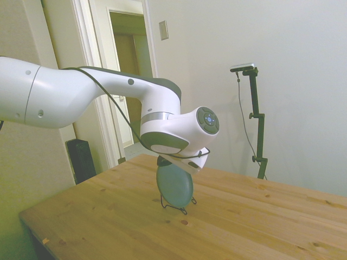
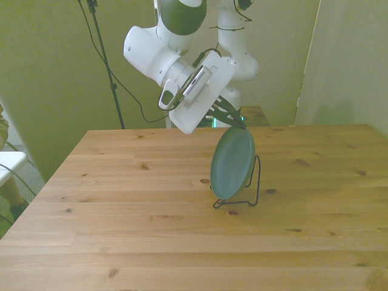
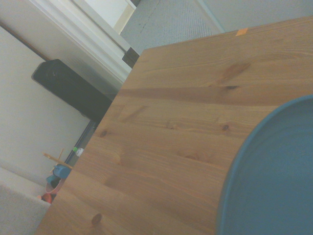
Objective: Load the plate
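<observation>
No brand, label or readable writing shows on anything in the 3 views.

The plate (image 2: pixel 233 162) stands on edge, leaning slightly, in the thin black wire stand (image 2: pixel 250 195) near the middle of the wooden table (image 2: pixel 121 200). Its concave face is turned toward the front view's left, and the stand's upright loop rises behind it on the front view's right. The gripper (image 2: pixel 233 122) sits directly above, at the plate's top rim, its dark fingers (image 2: pixel 225 113) angling down from the white hand to meet the rim. They appear clamped on the top edge, though the contact is small and partly hidden in the side view, where the wrist covers it.

The plate is round, shallow and matte teal with a slightly raised rim; in the wrist view its blue-green curve (image 3: pixel 274 181) fills 1 corner against the planks. The table is pale knotty pine, with boards running lengthwise and dark knots scattered across it. The stand is bent wire with small feet resting on the table. The arm (image 1: pixel 81 95) is glossy white with grey joint bands.
</observation>
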Controlling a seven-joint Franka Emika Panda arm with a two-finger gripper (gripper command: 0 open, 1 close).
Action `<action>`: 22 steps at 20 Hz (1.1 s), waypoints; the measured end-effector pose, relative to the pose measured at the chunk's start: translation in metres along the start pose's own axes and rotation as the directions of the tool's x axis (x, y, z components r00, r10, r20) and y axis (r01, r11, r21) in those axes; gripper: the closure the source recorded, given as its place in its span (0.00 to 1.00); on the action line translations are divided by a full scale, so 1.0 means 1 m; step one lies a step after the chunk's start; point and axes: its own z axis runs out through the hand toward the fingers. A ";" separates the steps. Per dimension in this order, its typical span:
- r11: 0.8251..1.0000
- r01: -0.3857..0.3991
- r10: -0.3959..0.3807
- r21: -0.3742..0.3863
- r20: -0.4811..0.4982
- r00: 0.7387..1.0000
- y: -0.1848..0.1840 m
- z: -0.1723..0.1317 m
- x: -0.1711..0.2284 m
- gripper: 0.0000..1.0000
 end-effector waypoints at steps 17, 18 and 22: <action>1.000 0.012 -0.012 0.014 0.014 1.000 -0.007 -0.002 -0.015 1.00; 1.000 0.014 -0.014 0.015 0.013 1.000 -0.008 -0.002 -0.016 1.00; 1.000 0.013 -0.013 0.015 0.016 1.000 -0.008 -0.001 -0.015 1.00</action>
